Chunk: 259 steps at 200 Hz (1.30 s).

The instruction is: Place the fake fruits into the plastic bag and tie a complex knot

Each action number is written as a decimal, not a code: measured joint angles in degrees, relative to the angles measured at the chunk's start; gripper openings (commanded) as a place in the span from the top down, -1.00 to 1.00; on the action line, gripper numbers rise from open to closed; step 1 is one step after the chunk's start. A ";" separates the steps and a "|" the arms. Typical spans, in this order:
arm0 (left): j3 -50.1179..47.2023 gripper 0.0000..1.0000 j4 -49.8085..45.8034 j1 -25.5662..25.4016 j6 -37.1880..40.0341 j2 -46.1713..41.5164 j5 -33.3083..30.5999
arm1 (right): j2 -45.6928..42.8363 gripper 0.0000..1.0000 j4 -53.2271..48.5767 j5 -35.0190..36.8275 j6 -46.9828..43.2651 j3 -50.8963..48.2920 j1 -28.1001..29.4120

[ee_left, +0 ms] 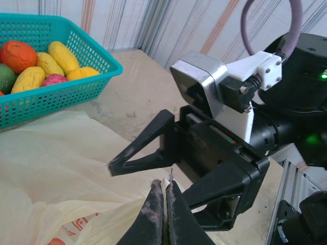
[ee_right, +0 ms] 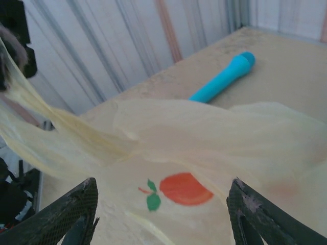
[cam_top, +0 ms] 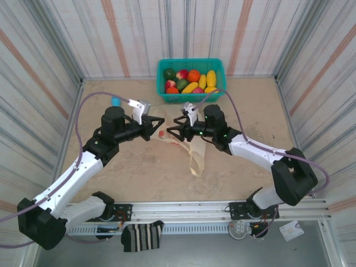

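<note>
Left pincer [ee_left: 164,185] is clamped on the plastic bag [ee_left: 61,153]; right pincer [ee_right: 163,186] is held spread facing it. Fake fruits [cam_top: 193,77] are seen in the teal basket [cam_top: 189,61].

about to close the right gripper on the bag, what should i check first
1. Left gripper holding the plastic bag: ok, fingers shut on a fold of film.
2. Right gripper open: ok, fingers spread wide with film in front of them.
3. Gap between the two grippers: cannot tell, they sit very near each other in the left wrist view.
4. Bag mouth open: cannot tell, the film looks slack and crumpled.
5. Fake fruits ready: ok, piled in the teal basket.
6. Blue tube clear of the bag: ok, lying on the table apart from it.
</note>
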 measured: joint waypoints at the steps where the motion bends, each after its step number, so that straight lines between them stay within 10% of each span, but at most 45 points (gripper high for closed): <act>1: 0.00 1.00 0.02 0.00 0.00 0.00 0.00 | 0.09 -0.39 0.22 -0.09 -0.02 0.04 0.00; 36: -0.02 1.00 0.63 0.00 -0.46 0.00 0.00 | 3.23 -0.35 9.20 -3.65 -0.02 1.40 0.74; 87: -0.35 1.00 0.79 0.00 -2.05 0.00 0.00 | 6.97 0.90 12.00 -5.70 -0.87 4.63 0.74; 95: -0.33 0.75 0.46 0.02 -2.54 0.00 0.02 | 7.13 0.99 11.98 -6.51 -1.27 4.72 0.52; 119: 0.55 0.22 -2.64 0.24 -4.11 0.00 0.28 | 7.13 1.00 11.15 -7.91 -2.95 4.85 0.09; 201: 13.14 0.42 -19.39 1.14 -5.57 4.09 1.22 | 6.75 1.00 4.76 -9.40 -7.78 7.41 -0.04; 259: 14.93 0.03 -26.16 0.92 -7.06 7.65 4.39 | 6.60 1.00 1.27 -8.92 -9.16 7.52 0.00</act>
